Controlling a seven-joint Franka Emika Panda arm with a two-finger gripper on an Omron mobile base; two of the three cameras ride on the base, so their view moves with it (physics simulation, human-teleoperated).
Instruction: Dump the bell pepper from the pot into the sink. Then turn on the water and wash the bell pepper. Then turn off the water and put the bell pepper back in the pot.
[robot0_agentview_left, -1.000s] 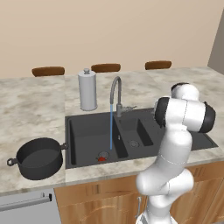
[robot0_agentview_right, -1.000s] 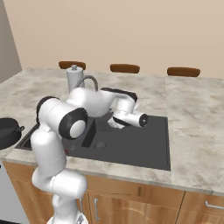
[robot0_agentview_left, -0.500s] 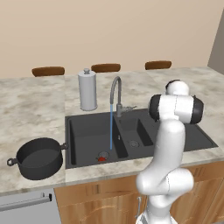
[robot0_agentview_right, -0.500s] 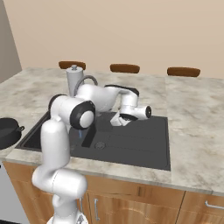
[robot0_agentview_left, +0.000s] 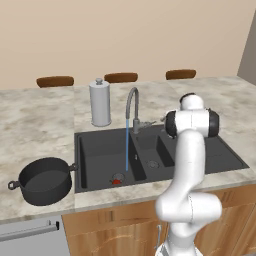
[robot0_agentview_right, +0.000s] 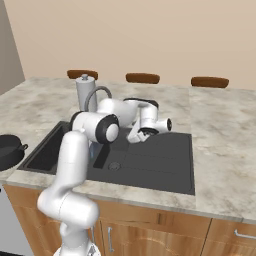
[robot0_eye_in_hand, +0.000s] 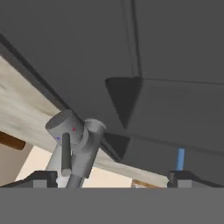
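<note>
Left base view: the bell pepper (robot0_agentview_left: 116, 181) lies in the sink's (robot0_agentview_left: 100, 150) left bowl beside the water (robot0_agentview_left: 127, 147); the pot (robot0_agentview_left: 44, 181) sits on the table (robot0_agentview_left: 35, 120).

Right base view: the hand (robot0_agentview_right: 134, 137) hangs over the sink.

Hand view: fingers (robot0_eye_in_hand: 41, 178) spread wide, gripping nothing, beside the faucet (robot0_eye_in_hand: 74, 135).

red bell pepper (robot0_agentview_left: 116, 182) in black sink's (robot0_agentview_left: 95, 165) left bowl (blue water (robot0_agentview_left: 127, 147) streaming), empty pot (robot0_agentview_left: 44, 181) alongside

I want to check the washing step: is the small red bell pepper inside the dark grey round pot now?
No, the small red bell pepper lies in the black sink's left bowl, while the dark grey round pot sits empty on the counter.
</note>
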